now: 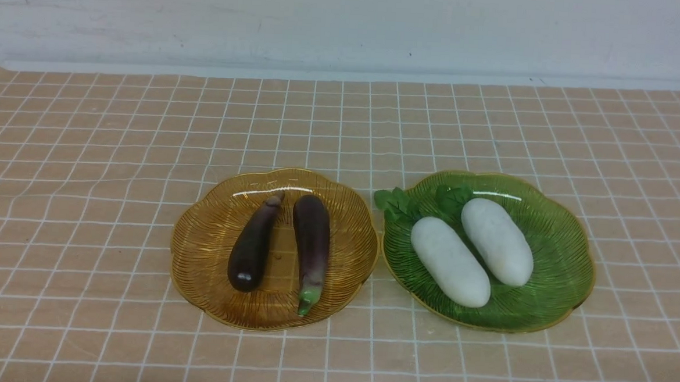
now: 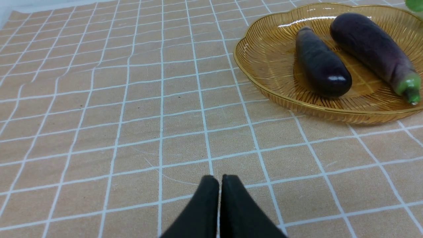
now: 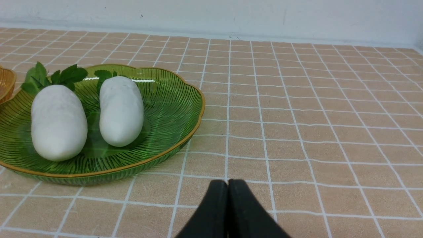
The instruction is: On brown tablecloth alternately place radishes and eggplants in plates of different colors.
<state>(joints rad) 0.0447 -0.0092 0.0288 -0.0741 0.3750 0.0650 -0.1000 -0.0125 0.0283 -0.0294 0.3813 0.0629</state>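
Two dark purple eggplants lie side by side in the amber plate (image 1: 209, 248): a darker eggplant (image 1: 252, 247) with a brownish stem and an eggplant (image 1: 312, 245) with a green stem tip. Two white radishes (image 1: 450, 261) (image 1: 497, 241) with green leaves lie in the green plate (image 1: 563, 255) to its right. Both plates rest on the brown tablecloth (image 1: 83, 201). Neither arm shows in the front view. My left gripper (image 2: 220, 178) is shut and empty over bare cloth, short of the amber plate (image 2: 264, 59). My right gripper (image 3: 227, 182) is shut and empty, beside the green plate (image 3: 175, 99).
A white wall (image 1: 349, 22) runs behind the table's far edge. Bare gridded cloth stretches to the left of the amber plate, to the right of the green plate and along the front.
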